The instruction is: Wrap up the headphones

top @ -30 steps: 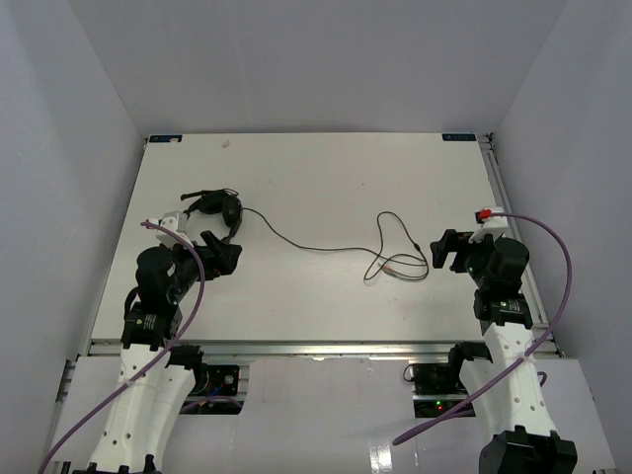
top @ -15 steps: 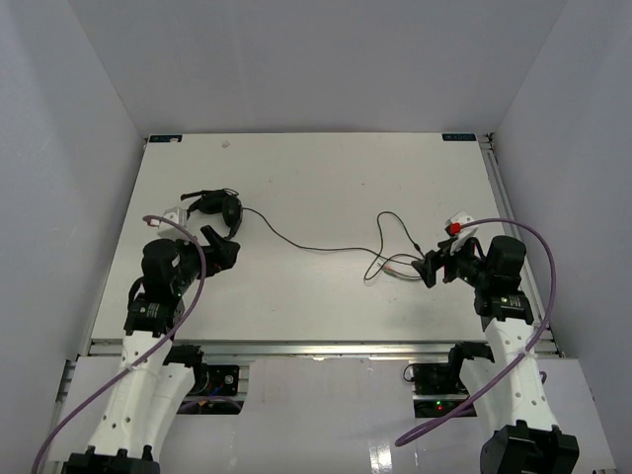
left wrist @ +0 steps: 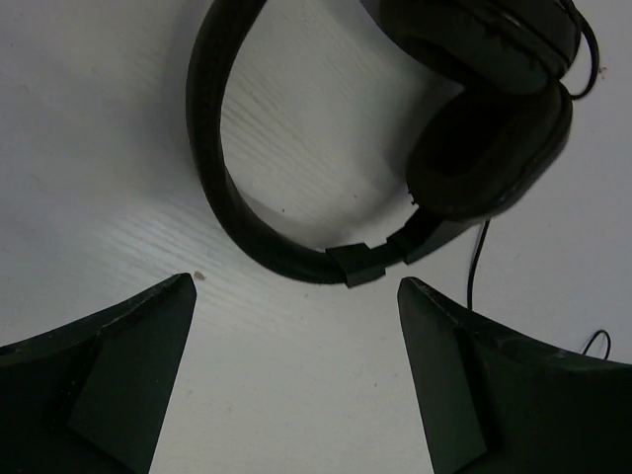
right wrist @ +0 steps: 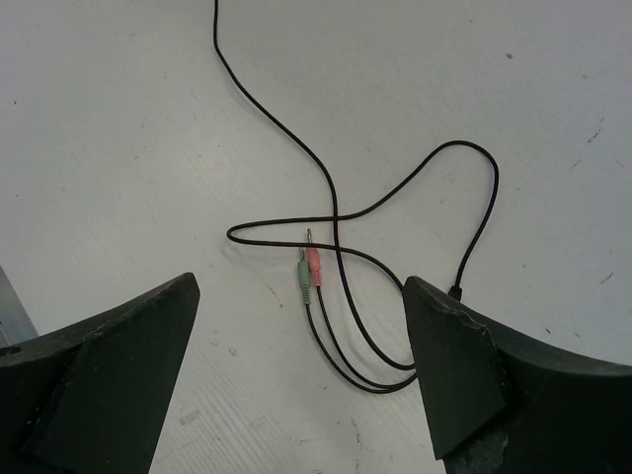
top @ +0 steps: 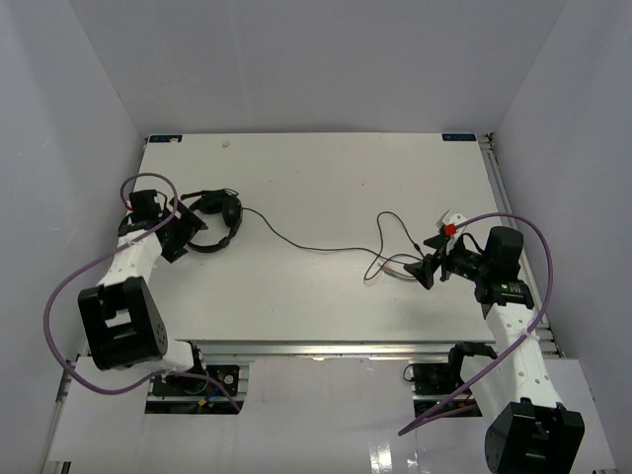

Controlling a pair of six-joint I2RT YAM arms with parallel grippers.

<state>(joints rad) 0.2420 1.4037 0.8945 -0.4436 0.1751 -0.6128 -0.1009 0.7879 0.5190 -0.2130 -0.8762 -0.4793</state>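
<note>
There is one pair of headphones [top: 215, 219], lying flat on the white table [top: 316, 168] in the left part of the top view. It is all black, with one thin arched headband [left wrist: 212, 148] and two oval padded cups [left wrist: 489, 148]. In the left wrist view the cups sit at the upper right, pressed close together, one partly over the other.

One thin dark cord [top: 306, 246] leaves the cups and runs rightward across the middle of the table. It ends in a few loose loops right of centre. In the right wrist view the cord [right wrist: 336, 197] crosses over itself at mid-frame. It ends in two small plugs [right wrist: 308, 265], one pink and one green, lying side by side just below that crossing.

There are two arms, each trailing one purple cable [top: 69, 286]. The left gripper [top: 183, 229] is at the left edge of the headphones, and its wrist view looks down at a slant on the headband's lower curve. The left gripper [left wrist: 296, 284] is spread wide and holds nothing. The right gripper [top: 427, 271] sits at the right of the top view, just beside the cord's loops. In its own view the right gripper [right wrist: 301, 284] is also spread wide and empty, with the plugs lying between its two fingers [right wrist: 118, 375].
</note>
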